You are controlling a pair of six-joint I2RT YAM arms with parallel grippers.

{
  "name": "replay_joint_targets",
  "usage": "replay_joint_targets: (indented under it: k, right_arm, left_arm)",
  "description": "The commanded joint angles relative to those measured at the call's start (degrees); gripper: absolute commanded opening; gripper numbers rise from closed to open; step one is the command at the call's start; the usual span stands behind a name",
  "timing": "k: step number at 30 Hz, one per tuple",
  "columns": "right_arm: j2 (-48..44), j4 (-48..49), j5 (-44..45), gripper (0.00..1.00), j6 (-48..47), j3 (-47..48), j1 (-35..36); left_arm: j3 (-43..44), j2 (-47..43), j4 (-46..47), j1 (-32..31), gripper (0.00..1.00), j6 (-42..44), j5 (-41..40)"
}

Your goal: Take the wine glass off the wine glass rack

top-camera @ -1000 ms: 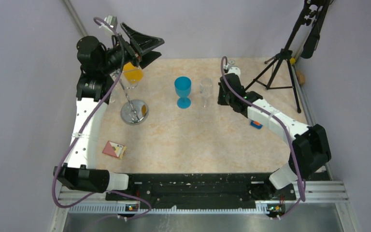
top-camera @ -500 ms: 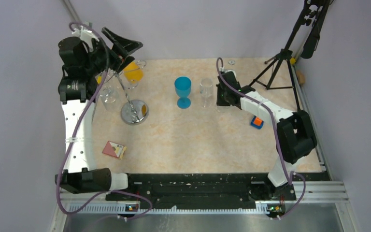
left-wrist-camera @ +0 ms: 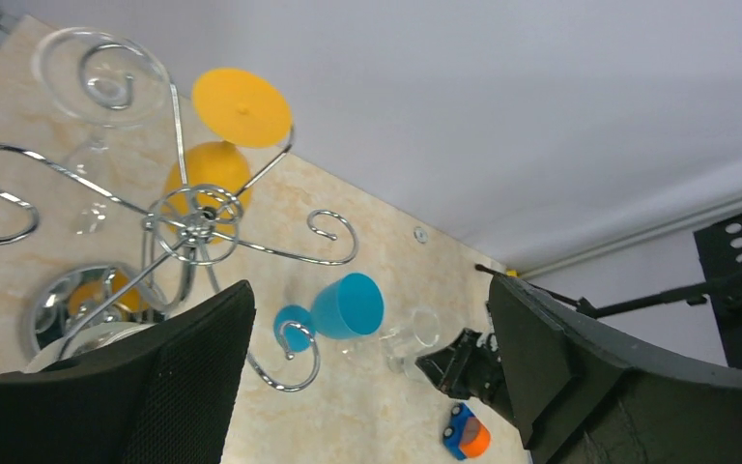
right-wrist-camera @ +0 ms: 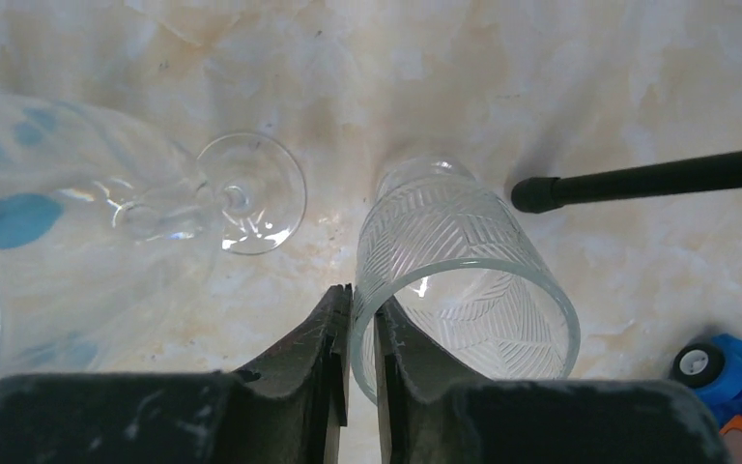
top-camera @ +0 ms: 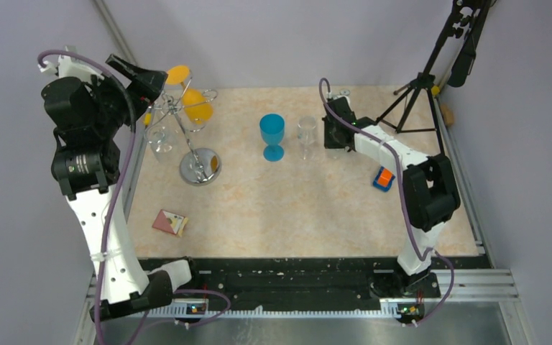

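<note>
The wine glass rack [top-camera: 200, 167] stands at the far left on its round chrome base, its curled arms spreading from a hub [left-wrist-camera: 193, 222]. An orange wine glass [top-camera: 198, 106] hangs upside down from one arm, its foot uppermost [left-wrist-camera: 242, 106]. A clear wine glass [top-camera: 159, 136] hangs from another arm [left-wrist-camera: 97, 87]. My left gripper [top-camera: 144, 77] is raised to the left of the rack top, open and empty [left-wrist-camera: 367, 377]. My right gripper [top-camera: 333, 133] is low at the far centre. Its jaws [right-wrist-camera: 362, 309] pinch the wall of a patterned glass tumbler [right-wrist-camera: 464, 280].
A blue goblet [top-camera: 272, 133] and a clear stemmed glass [top-camera: 306, 135] stand on the table between the rack and my right gripper. A black tripod [top-camera: 417, 93] stands at the far right, one foot [right-wrist-camera: 531, 193] near the tumbler. A blue-orange toy car [top-camera: 382, 178] and a small card [top-camera: 169, 223] lie nearer.
My left arm has swung to the left, off the orange glass, still open. My right arm's elbow has moved farther away while its gripper stays at the tumbler.
</note>
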Motion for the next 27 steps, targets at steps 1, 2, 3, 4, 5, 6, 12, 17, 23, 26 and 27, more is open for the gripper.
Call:
replay_joint_targets:
  k: [1,2,3,4,5,6,12,17,23,26,27]
  right_arm:
    - [2.3,-1.3,-0.8,0.21,-2.3,5.0,-1.7]
    - [2.7,-2.0,-1.6,0.26,-2.4,5.9,-2.0]
    - [3.0,-2.4,-2.3,0.29,-2.6,6.6,-2.3]
    - [3.2,-2.8,-2.8,0.3,-2.8,7.2,-2.6]
    - [3.3,-3.0,-3.1,0.32,-2.9,7.8,-2.9]
    - [3.3,-3.3,-3.4,0.33,-2.9,8.3,-3.2]
    - [3.2,-4.4,-5.8,0.4,-4.0,11.5,-4.3]
    - [0.5,-3.4,-10.5,0.48,-3.3,12.4,-5.1]
    - [-4.0,2.1,-18.7,0.54,1.7,9.0,-7.7]
    - [-6.3,3.8,-19.2,0.56,2.7,6.9,-7.9]
    - [-6.8,4.4,-19.4,0.56,3.2,6.2,-8.0]
  left_arm:
    - [1.3,-0.8,-3.2,1.0,0.94,2.8,-7.4]
    - [1.2,-0.9,-3.5,1.1,0.94,2.7,-8.0]
    - [1.1,-1.1,-3.7,1.2,0.94,2.8,-8.7]
    - [0.8,-1.3,-3.8,1.3,0.94,2.8,-9.7]
    - [0.5,-1.6,-3.8,1.3,0.94,2.9,-10.5]
    - [0.4,-1.8,-3.9,1.4,0.94,2.9,-11.4]
    - [-0.5,-2.4,-5.5,1.7,0.94,2.1,-14.4]
    - [-4.4,-5.7,-7.5,1.8,0.95,1.7,-19.5]
    - [-3.8,-7.5,-14.3,1.9,0.95,3.0,-27.5]
    - [-4.1,-7.9,-16.4,1.8,0.95,2.1,-26.2]
    - [-4.1,-7.8,-17.0,1.9,0.93,1.9,-25.2]
